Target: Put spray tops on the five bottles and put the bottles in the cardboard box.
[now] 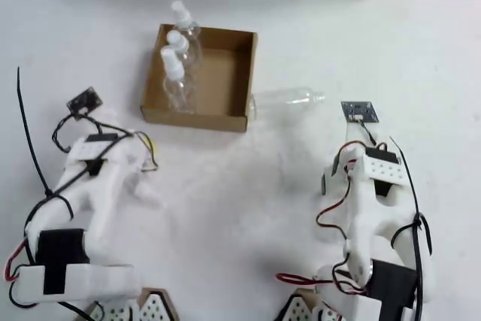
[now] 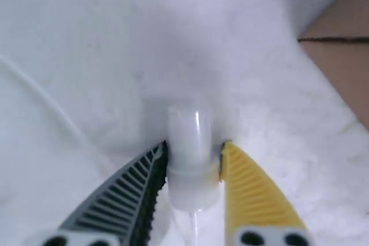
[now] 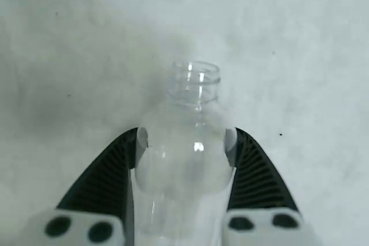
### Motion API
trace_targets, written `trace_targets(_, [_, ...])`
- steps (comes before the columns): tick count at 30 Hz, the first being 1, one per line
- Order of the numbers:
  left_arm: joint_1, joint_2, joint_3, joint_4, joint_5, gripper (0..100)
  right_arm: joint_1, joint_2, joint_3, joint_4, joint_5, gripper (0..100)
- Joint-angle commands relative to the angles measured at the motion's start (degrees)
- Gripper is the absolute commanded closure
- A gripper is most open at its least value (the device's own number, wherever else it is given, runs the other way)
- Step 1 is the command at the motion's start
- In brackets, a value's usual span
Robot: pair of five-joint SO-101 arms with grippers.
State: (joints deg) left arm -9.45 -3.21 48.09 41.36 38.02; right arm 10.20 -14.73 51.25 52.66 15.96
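Observation:
My left gripper (image 2: 193,151) is shut on a white spray top (image 2: 189,131), held between its grey and yellow fingers just above the white table. My right gripper (image 3: 185,136) is shut on a clear bottle (image 3: 195,99); its black fingers press the shoulders and the threaded neck is open, without a top. The cardboard box (image 1: 240,84) stands at the table's back middle with three topped bottles (image 1: 179,73) along its left side. One more clear bottle (image 1: 289,99) lies on its side just right of the box.
The left arm (image 1: 98,178) is at the front left and the right arm (image 1: 368,186) at the front right, both trailing loose cables. Bare white table (image 1: 240,186) lies between them. Grey seating shows beyond the table edge.

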Motion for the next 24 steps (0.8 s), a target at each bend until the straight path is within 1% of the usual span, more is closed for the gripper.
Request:
trace_targets(1, [-0.4, 0.6, -2.5, -3.6, -1.2, 97, -0.3, -1.5, 0.0, -0.7, 0.6, 98.1])
trace_targets(2, [-0.3, 0.6, -2.5, -3.6, -2.0, 95, -0.3, -1.5, 0.0, -0.7, 0.6, 98.1])
trace_targets(5, [0.7, 0.4, -2.5, -3.6, -2.5, 98, -0.2, -1.5, 0.0, -0.7, 0.6, 98.1])
trace_targets(7, [1.3, -0.1, -2.6, -3.6, -2.5, 98, -0.2, -1.6, -0.1, -0.7, 0.6, 98.1])
trace_targets(10, [1.3, -5.3, -2.9, -2.7, -2.5, 98, -0.2, -1.6, -0.1, -1.3, 0.6, 98.1])
trace_targets(17, [1.5, -28.4, -2.6, 3.1, -2.6, 98, -0.7, -2.2, 0.0, -2.3, 0.4, 98.1])
trace_targets(24, [8.2, -51.1, -2.5, 3.3, -2.6, 98, -3.1, -2.9, 0.5, -6.1, 0.1, 98.2])
